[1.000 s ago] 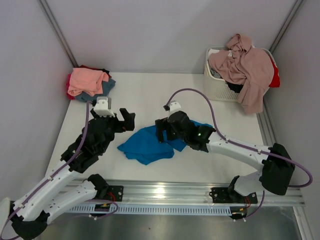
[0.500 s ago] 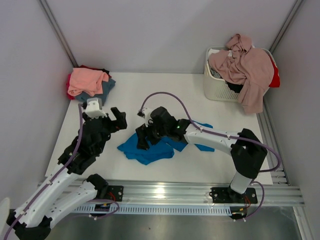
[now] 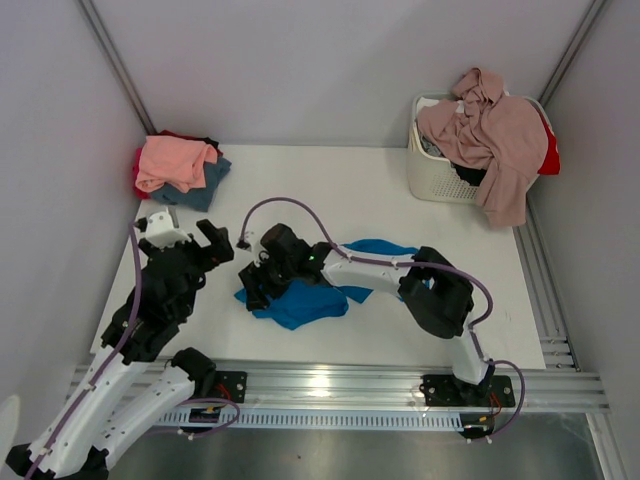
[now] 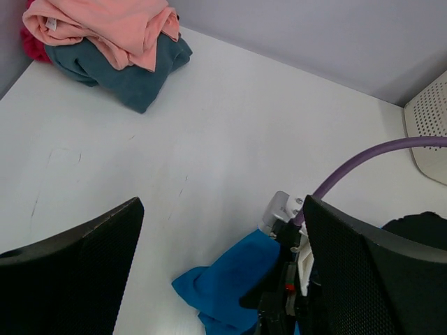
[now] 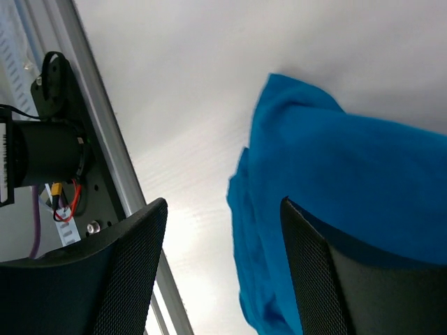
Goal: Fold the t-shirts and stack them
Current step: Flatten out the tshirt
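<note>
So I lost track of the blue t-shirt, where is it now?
In the top view, the bright blue t-shirt lies crumpled on the table, centre-front, its left end under the right end effector.

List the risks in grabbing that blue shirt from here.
1. The crumpled bright blue cloth t-shirt lies bunched in folds; the right tool, jaws apart over its edge, may pinch several layers and lift a lump.
2. The open left tool hangs close beside it, so the two arms could bump.
3. The right arm's purple cable loops high and might snag.
</note>
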`<state>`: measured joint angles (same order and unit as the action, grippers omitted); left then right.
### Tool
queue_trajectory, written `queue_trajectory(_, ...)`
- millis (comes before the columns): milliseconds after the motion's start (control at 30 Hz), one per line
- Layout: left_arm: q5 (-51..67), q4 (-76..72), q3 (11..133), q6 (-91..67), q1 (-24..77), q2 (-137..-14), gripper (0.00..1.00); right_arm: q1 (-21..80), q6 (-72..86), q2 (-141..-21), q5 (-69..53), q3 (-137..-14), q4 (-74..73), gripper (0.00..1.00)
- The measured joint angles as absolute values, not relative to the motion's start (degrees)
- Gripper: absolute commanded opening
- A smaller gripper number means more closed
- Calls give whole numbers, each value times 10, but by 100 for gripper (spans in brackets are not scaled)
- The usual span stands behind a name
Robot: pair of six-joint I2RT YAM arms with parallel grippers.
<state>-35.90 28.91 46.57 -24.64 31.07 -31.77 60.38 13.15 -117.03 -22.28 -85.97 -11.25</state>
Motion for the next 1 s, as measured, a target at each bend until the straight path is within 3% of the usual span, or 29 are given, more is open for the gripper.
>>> queue_trajectory(600,-363,317,457,-249,310,-278,99,632,111,-1279,-203,-959,-138,63)
queue_trajectory(1000,-363,355,456,-250,309,-244,99,650,77,-1301,-116,-1015,-152,62)
